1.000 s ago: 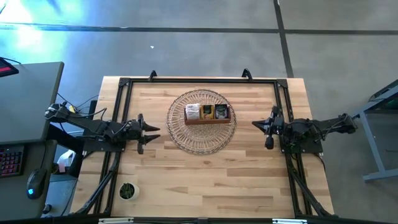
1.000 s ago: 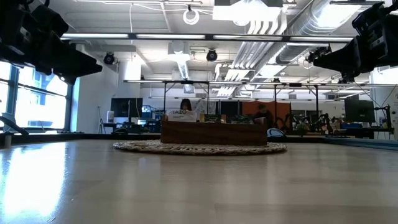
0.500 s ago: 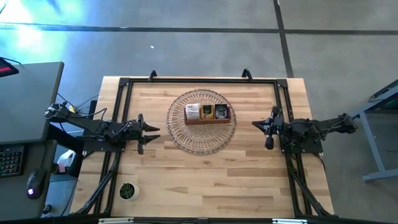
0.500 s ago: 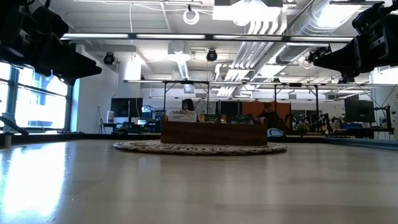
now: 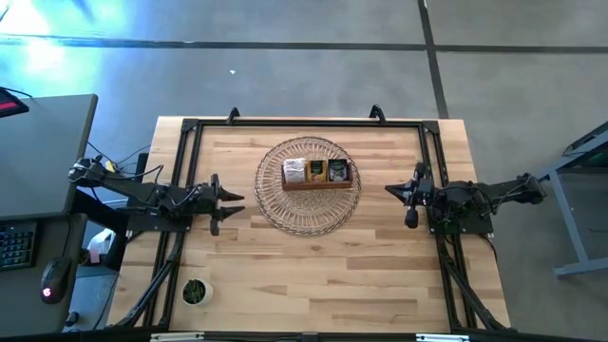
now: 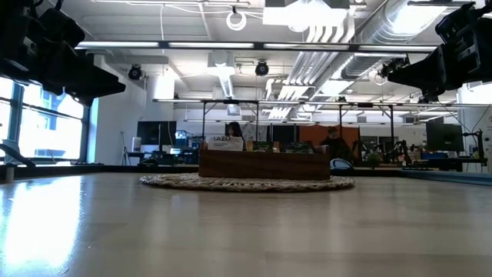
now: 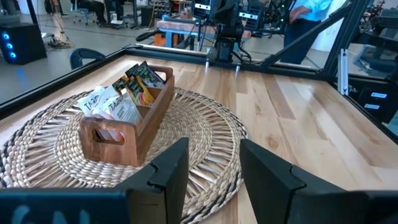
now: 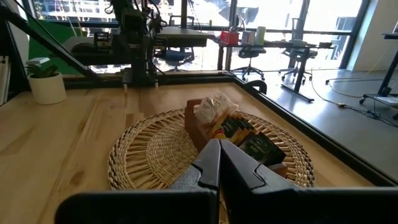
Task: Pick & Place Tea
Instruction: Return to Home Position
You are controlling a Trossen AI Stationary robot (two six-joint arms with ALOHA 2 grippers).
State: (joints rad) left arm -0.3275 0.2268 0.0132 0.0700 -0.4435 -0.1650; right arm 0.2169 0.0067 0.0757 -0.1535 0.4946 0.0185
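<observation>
The tea sachets stand upright in a brown wooden three-compartment box: white ones at one end, orange and dark ones in the middle, dark green ones at the other end. The box rests on a round woven basket at the table's middle. My left gripper hovers open to the left of the basket, pointing at it; in its wrist view the fingers stand apart. My right gripper hovers shut to the right of the basket; its wrist view shows the fingers together.
A small potted plant stands near the table's near left corner. A black frame runs along the table's far and side edges. Bare wood lies between the basket and the near edge. People show in the room beyond.
</observation>
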